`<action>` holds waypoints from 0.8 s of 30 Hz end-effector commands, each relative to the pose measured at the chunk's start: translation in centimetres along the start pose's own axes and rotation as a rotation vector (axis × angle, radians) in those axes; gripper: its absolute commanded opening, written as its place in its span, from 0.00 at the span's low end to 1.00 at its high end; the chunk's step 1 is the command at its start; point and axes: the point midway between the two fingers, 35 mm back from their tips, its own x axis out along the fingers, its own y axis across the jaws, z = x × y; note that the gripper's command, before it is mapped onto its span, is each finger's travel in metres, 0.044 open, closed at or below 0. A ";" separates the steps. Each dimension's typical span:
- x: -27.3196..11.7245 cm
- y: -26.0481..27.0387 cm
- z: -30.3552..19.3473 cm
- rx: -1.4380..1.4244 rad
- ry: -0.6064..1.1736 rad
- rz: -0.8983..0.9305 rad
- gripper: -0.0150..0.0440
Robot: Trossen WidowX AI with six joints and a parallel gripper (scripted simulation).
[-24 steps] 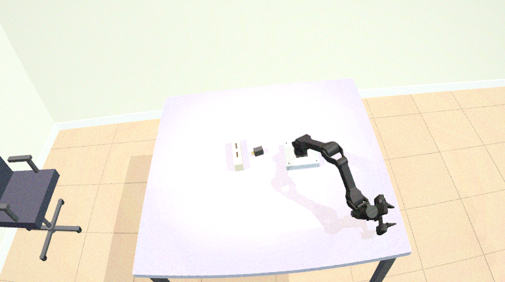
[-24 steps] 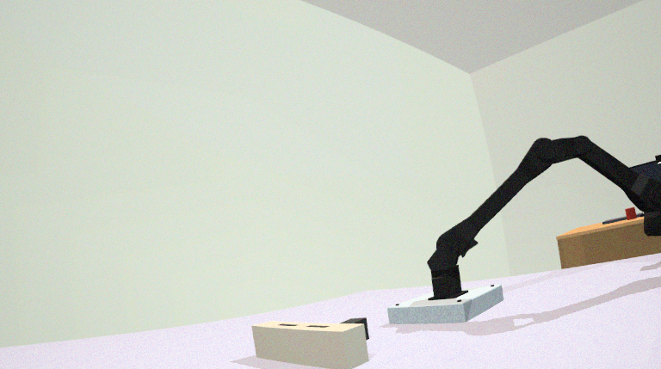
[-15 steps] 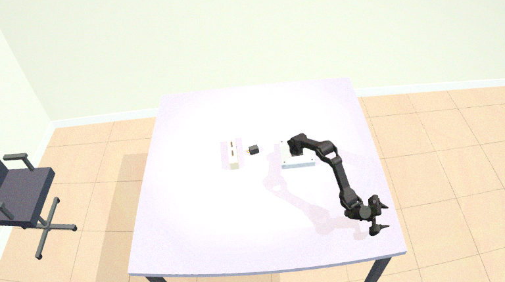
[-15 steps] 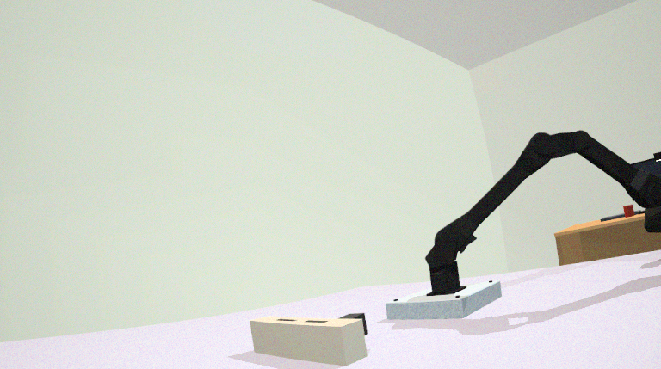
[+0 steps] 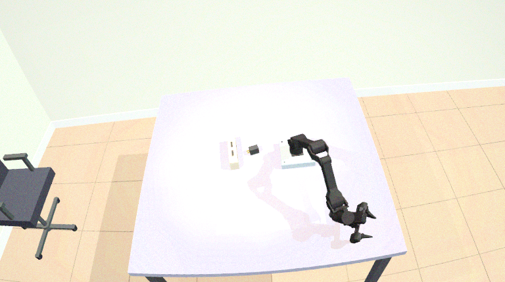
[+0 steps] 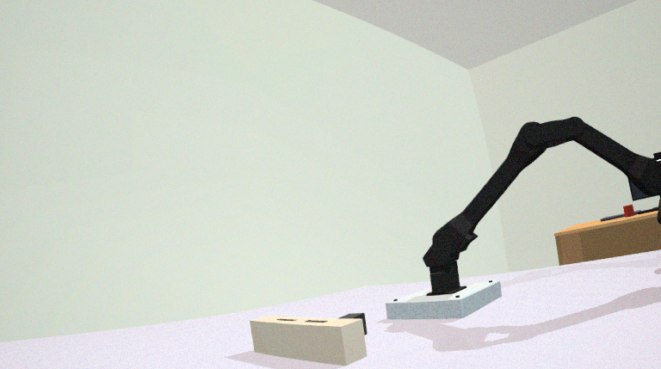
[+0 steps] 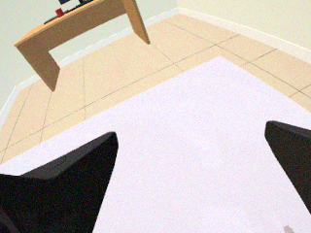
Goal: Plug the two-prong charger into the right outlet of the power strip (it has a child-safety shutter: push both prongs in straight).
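Observation:
The cream power strip [image 5: 233, 160] [image 6: 299, 340] stands on the table, with two dark outlet slots on its top face. The black two-prong charger [image 5: 254, 149] [image 6: 359, 322] lies on the table between the strip and the arm's base, apart from the strip in the top view. Its brass prongs point toward the strip; in the exterior view the strip partly hides it. My gripper [image 5: 373, 227] [image 7: 190, 133] is wide open and empty, above the table's near right part, far from charger and strip. Its fingers are out of frame in the exterior view.
The arm's base stands on a pale plate [image 5: 298, 162] [image 6: 423, 310] to the right of the charger. The table [image 5: 186, 227] ends a little beyond my fingertips. Off the table are an office chair [image 5: 25, 193] and a wooden desk [image 6: 608, 242] [image 7: 87, 24].

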 end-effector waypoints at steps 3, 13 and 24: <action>-3.1 -2.1 -0.5 0.038 0.021 -0.079 1.00; -8.4 -5.3 -1.6 0.109 0.052 -0.204 1.00; -14.8 -8.3 -3.4 0.197 0.087 -0.348 1.00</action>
